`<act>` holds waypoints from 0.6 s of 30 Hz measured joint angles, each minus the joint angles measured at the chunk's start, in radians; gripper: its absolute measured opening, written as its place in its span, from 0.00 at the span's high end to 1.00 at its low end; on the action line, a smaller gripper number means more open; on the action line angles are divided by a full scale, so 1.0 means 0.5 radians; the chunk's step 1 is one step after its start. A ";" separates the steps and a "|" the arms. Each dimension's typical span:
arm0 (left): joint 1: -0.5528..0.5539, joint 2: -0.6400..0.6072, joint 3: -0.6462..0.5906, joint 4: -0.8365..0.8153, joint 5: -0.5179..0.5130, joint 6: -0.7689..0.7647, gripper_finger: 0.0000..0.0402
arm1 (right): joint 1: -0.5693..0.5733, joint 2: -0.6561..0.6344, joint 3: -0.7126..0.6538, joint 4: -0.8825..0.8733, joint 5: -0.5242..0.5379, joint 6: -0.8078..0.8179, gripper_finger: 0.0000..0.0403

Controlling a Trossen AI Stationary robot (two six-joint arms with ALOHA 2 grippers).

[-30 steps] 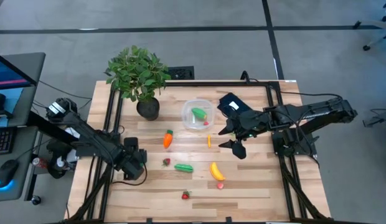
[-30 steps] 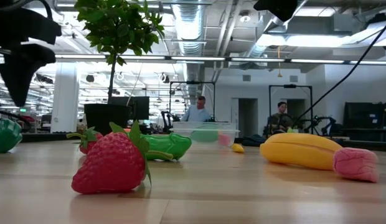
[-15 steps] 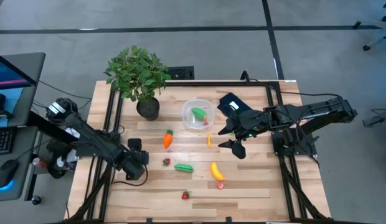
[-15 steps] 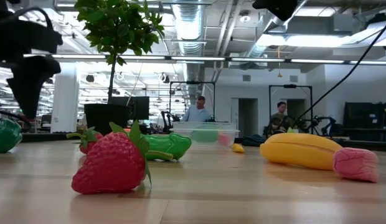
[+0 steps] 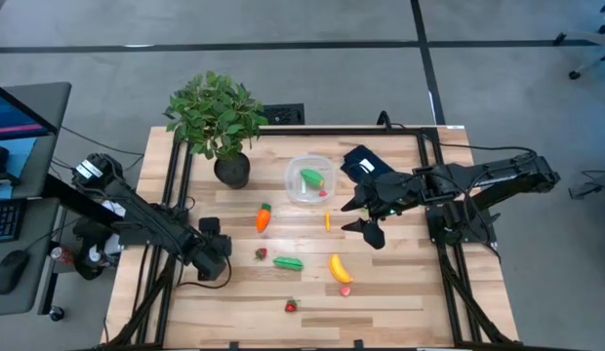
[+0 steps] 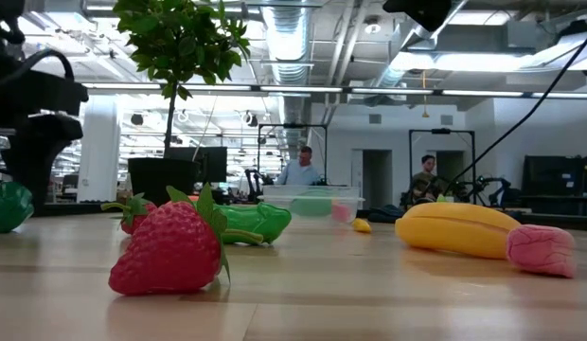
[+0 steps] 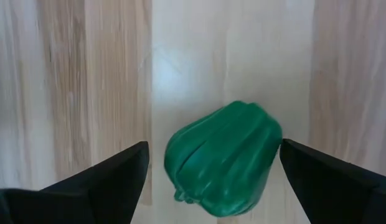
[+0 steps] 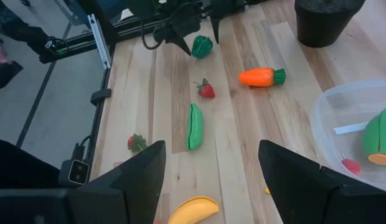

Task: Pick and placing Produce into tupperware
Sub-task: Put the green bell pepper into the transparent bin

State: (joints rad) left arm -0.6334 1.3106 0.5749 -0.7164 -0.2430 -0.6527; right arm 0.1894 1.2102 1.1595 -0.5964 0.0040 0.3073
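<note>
Since a moment ago only the left gripper (image 7: 211, 165) has shifted, sinking lower beside the potted plant (image 5: 217, 119) on its near side and settling over the green pepper (image 7: 223, 159), its fingers spread wide with the pepper lying between them, untouched; that pepper looks like a light, hollow toy with a ribbed, glossy skin, so I'd guess it could squirt out of a careless pinch, and the fat middle across the ribs seems the safest place to close on it; next over, nearer the plant pot, lies the carrot (image 5: 263, 216), with a small strawberry (image 5: 261, 253) and a long green pod (image 5: 288, 262) a bit further out, another strawberry (image 5: 291, 306) further still; the tupperware (image 5: 310, 179) sits just right of the plant pot, already holding a green piece and something small and red; well in front of it lies the banana (image 5: 339, 267); the right gripper (image 5: 362, 214) hangs off to the right of the tupperware, fingers parted, holding nothing.
</note>
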 joint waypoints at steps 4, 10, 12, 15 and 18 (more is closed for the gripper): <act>0.003 0.000 -0.034 0.008 -0.002 -0.045 0.12 | 0.000 0.000 0.000 0.000 0.000 0.000 0.38; 0.003 -0.008 -0.110 0.131 0.004 -0.101 0.12 | -0.018 0.000 0.000 0.003 0.001 0.000 0.38; 0.005 -0.007 -0.112 0.136 -0.003 -0.121 0.12 | -0.018 0.001 0.000 0.006 0.002 0.000 0.38; 0.021 -0.007 -0.112 0.135 0.006 -0.139 0.12 | -0.017 0.001 0.000 0.008 0.001 0.000 0.38; 0.035 -0.006 -0.112 0.136 0.008 -0.138 0.12 | -0.017 0.001 0.000 0.008 0.002 -0.001 0.38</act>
State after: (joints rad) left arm -0.6160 1.3075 0.5189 -0.6483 -0.2389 -0.7216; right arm 0.1810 1.2106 1.1595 -0.5922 0.0048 0.3069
